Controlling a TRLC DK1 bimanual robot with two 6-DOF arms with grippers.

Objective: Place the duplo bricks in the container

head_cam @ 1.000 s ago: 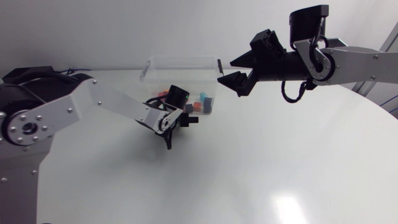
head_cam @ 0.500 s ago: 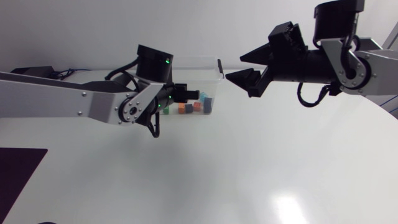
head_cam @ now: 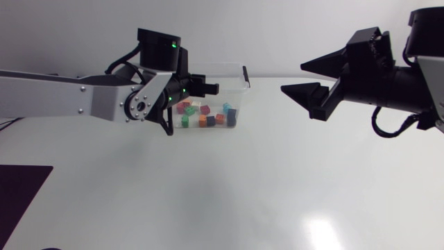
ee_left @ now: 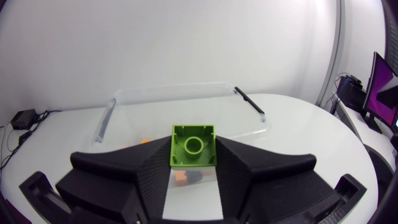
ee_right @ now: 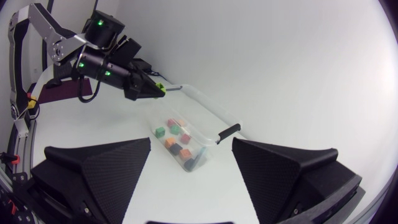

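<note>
A clear plastic container [head_cam: 216, 67] stands at the back middle of the table, with several coloured duplo bricks [head_cam: 204, 119] on its floor. My left gripper [head_cam: 212, 88] hangs above the container's left part, shut on a green duplo brick [ee_left: 193, 145] that shows its hollow underside. Past the brick, the left wrist view shows the container [ee_left: 251, 109] and an orange brick [ee_left: 181, 179] below. My right gripper [head_cam: 310, 78] hangs open and empty to the right of the container. The right wrist view shows the container [ee_right: 207, 104], the bricks [ee_right: 171, 140] and the left gripper [ee_right: 152, 88] ahead of the right gripper [ee_right: 192, 143].
The container's black handle [head_cam: 245, 75] sticks out on its right side. The white table [head_cam: 263, 180] has bare surface in front of the container and to the right. A dark patch [head_cam: 21, 184] lies at the front left.
My left arm has risen from low in front of the container to over its left part. My right arm has drawn back to the right, away from the container.
</note>
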